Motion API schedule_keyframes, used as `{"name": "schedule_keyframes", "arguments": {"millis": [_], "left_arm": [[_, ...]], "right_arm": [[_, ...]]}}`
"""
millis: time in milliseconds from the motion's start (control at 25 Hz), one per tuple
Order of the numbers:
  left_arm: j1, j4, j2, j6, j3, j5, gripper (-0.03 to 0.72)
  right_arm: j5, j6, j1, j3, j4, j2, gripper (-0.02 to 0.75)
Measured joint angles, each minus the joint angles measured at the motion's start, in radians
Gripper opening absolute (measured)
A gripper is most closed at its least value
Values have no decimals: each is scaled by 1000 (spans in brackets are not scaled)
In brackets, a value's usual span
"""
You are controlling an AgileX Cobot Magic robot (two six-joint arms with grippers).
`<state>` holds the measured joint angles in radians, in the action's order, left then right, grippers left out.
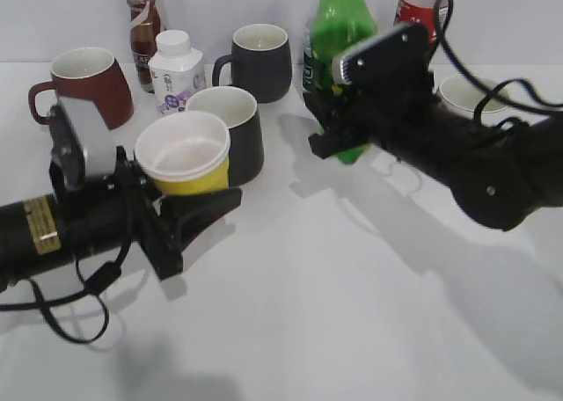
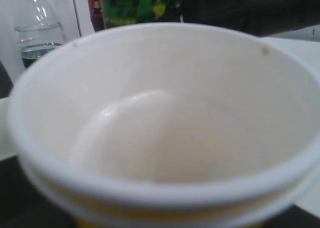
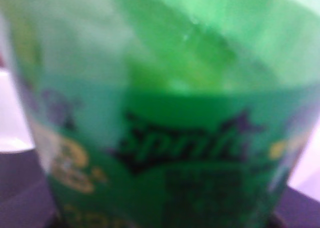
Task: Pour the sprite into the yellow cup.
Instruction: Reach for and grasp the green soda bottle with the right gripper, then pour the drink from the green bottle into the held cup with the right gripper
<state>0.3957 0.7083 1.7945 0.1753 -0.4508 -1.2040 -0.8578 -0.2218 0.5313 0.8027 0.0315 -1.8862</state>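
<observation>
The yellow cup (image 1: 195,183), with a white inside and rim, is held upright in my left gripper (image 1: 201,200) at the left of the table; it looks empty. It fills the left wrist view (image 2: 165,138) and hides the jaws there. The sprite (image 1: 339,23), a tall green bottle, is held upright off the table at the back middle with my right gripper (image 1: 339,130) shut round its lower body. Its label fills the right wrist view (image 3: 175,138). The bottle's top is cut off by the frame's edge. The bottle is to the right of the cup and apart from it.
Behind the cup stand a dark mug (image 1: 239,128), a white milk bottle (image 1: 176,71), a dark red mug (image 1: 88,84), a brown drink bottle (image 1: 142,27) and another dark mug (image 1: 259,62). A red-labelled bottle (image 1: 418,10) and a white cup (image 1: 466,93) stand at the back right.
</observation>
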Motion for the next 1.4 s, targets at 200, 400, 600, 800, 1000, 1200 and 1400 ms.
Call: {"name": "schedule_keyframes", "arguments": {"millis": [200, 400, 600, 800, 1000, 1200, 1400], "left_arm": [[0, 63, 0, 73, -61, 52, 417], [0, 158, 0, 166, -106, 119, 417], [0, 243, 3, 212, -120, 144, 417], [0, 301, 22, 222, -121, 156, 417], [0, 308, 22, 223, -124, 154, 417], [0, 326, 22, 223, -125, 150, 417], [0, 340, 22, 223, -126, 148, 417]], "right_arm": [[12, -136, 0, 43, 79, 32, 426], [60, -342, 0, 58, 92, 38, 426], [152, -524, 0, 58, 96, 40, 426], [179, -669, -1, 36, 96, 42, 426], [187, -771, -14, 13, 96, 45, 426], [186, -887, -20, 13, 91, 52, 426], [178, -979, -20, 13, 91, 52, 426]]}}
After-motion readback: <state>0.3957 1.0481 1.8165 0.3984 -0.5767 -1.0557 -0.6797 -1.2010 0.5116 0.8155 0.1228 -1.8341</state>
